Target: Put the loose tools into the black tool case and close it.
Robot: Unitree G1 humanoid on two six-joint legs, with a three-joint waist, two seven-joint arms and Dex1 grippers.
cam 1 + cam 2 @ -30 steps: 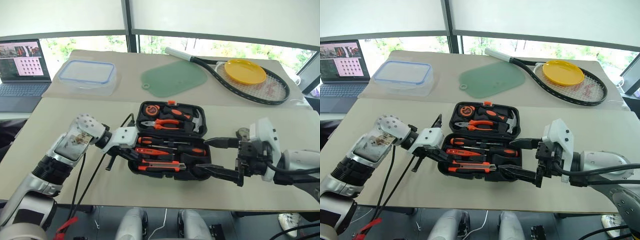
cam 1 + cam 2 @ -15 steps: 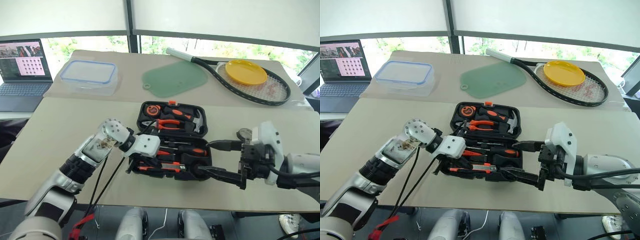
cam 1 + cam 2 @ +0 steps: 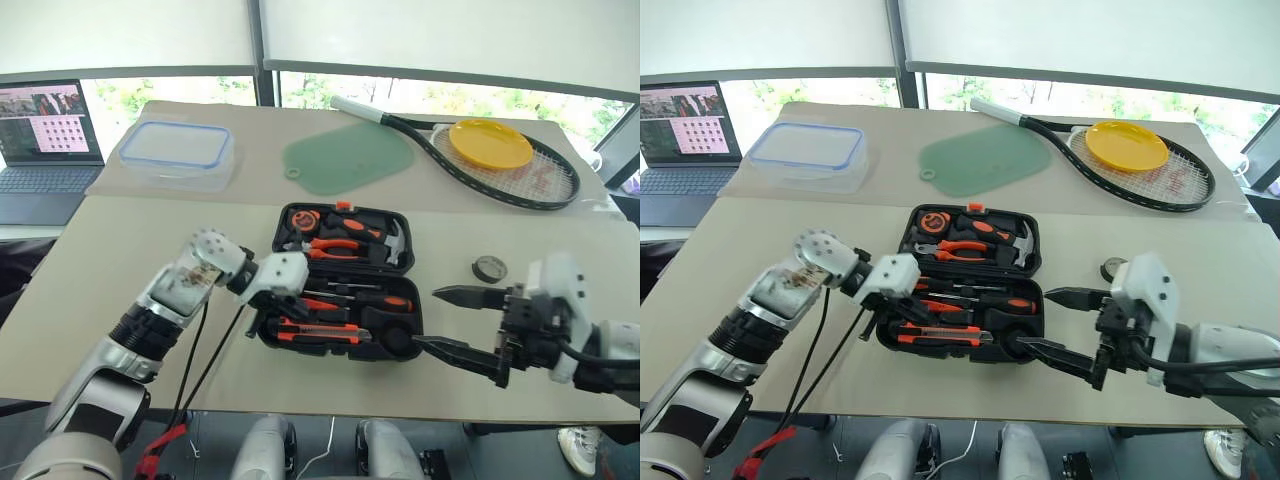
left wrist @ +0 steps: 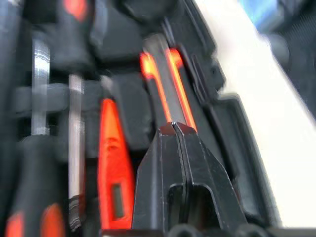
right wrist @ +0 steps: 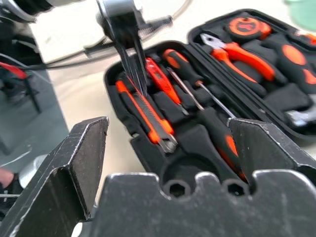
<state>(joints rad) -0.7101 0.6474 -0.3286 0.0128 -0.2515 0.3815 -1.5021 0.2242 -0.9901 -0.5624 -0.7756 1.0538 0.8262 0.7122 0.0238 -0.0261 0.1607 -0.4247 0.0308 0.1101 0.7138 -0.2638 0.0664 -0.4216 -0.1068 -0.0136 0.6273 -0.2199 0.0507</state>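
Observation:
The black tool case (image 3: pixel 395 252) lies open mid-table. Its near half holds two screwdrivers (image 5: pixel 197 94), the orange tester (image 4: pixel 111 158) and the utility knife (image 4: pixel 158 74) in their recesses. My left gripper (image 3: pixel 264 316) is shut with nothing in it, its tips (image 4: pixel 173 127) right over the knife at the case's left end. The small dark tape roll (image 3: pixel 488 268) lies loose on the table to the right of the case. My right gripper (image 3: pixel 450 322) stands open just off the case's right end, in front of the roll, with nothing between its fingers.
The lid half holds pliers (image 3: pixel 335 246), a tape measure (image 3: pixel 301 218) and a hammer. At the back lie a clear blue-rimmed box (image 3: pixel 178 152), a green mat (image 3: pixel 348 158), a racket (image 3: pixel 500 170) with a yellow plate (image 3: pixel 490 143), and a laptop (image 3: pixel 45 130).
My left gripper has swung right, from the case's left rim to over the knife. My right gripper has drawn back to the right, off the case's end, uncovering the tape roll.

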